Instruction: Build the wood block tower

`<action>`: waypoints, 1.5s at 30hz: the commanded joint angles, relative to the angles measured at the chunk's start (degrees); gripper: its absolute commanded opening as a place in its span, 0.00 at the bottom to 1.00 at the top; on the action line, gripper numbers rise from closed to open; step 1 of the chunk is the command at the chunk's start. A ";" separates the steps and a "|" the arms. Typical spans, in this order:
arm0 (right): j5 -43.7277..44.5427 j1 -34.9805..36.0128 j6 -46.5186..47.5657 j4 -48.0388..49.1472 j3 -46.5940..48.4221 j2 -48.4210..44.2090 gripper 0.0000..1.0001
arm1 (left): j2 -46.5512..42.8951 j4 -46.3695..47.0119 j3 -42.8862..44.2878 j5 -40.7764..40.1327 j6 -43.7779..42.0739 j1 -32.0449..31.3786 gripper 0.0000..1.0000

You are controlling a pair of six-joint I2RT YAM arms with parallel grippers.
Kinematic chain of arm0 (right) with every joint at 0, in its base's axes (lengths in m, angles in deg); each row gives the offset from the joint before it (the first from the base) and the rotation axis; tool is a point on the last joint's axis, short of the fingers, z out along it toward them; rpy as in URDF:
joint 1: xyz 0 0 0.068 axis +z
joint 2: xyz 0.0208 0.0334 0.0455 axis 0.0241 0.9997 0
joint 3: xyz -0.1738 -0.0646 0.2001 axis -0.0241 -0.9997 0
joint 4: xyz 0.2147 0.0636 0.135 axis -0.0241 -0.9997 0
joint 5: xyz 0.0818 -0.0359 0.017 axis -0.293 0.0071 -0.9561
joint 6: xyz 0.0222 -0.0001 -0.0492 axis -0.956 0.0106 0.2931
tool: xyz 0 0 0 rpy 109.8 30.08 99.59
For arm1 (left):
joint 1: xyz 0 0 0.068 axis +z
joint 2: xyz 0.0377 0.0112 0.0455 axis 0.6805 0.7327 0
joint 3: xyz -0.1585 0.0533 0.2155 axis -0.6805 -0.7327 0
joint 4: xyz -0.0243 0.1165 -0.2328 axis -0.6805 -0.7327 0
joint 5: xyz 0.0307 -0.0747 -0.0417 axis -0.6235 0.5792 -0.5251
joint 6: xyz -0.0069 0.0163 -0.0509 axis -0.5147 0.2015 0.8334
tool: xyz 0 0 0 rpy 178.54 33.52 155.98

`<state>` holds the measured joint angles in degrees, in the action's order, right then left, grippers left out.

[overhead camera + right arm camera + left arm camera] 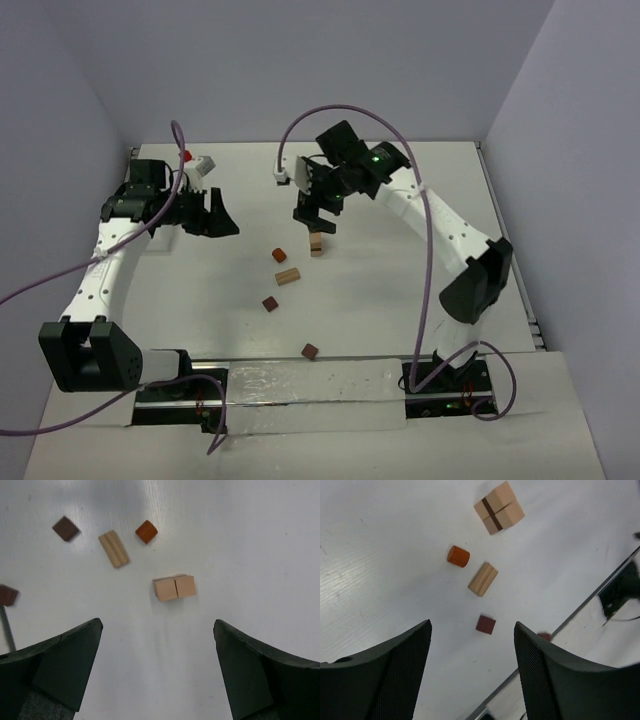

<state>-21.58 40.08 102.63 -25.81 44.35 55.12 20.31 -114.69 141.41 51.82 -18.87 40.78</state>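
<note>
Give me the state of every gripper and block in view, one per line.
Left gripper: open, empty, away from the blocks.
Right gripper: open, empty, above the tower.
Tower: standing, ungripped.
Tan bar: lying flat, loose.
Orange block: loose, unstacked.
Dark cube: loose, unstacked.
Front cube: loose, alone near the arm bases.

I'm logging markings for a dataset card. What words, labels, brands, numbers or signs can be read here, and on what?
None can be read.
The wood blocks and the tower are bare, unmarked wood.
The only sign is a green light on the right arm.
</note>
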 commanded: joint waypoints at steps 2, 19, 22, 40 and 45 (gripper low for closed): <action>-2.15 -5.87 -15.40 14.81 -15.68 -10.35 1.00 | 3.37 -3.03 3.02 -5.38 -12.96 -7.62 0.71; -2.61 -25.19 -27.70 31.36 -42.98 -34.87 1.00 | 23.27 3.93 3.25 -25.37 -20.45 -34.77 0.63; -1.62 -27.20 -29.67 33.44 -44.84 -36.85 1.00 | 25.64 5.10 4.52 -27.24 -20.37 -35.65 0.62; -2.83 -29.91 -30.76 33.93 -46.66 -37.53 1.00 | 34.72 8.30 8.23 -31.44 -21.02 -38.23 0.56; -4.10 -29.91 -30.53 33.61 -45.76 -37.21 1.00 | 34.82 8.03 6.97 -30.45 -20.57 -38.64 0.57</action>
<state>-24.17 10.44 72.49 5.63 -2.47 18.65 54.85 -108.05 148.04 20.68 -39.11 2.93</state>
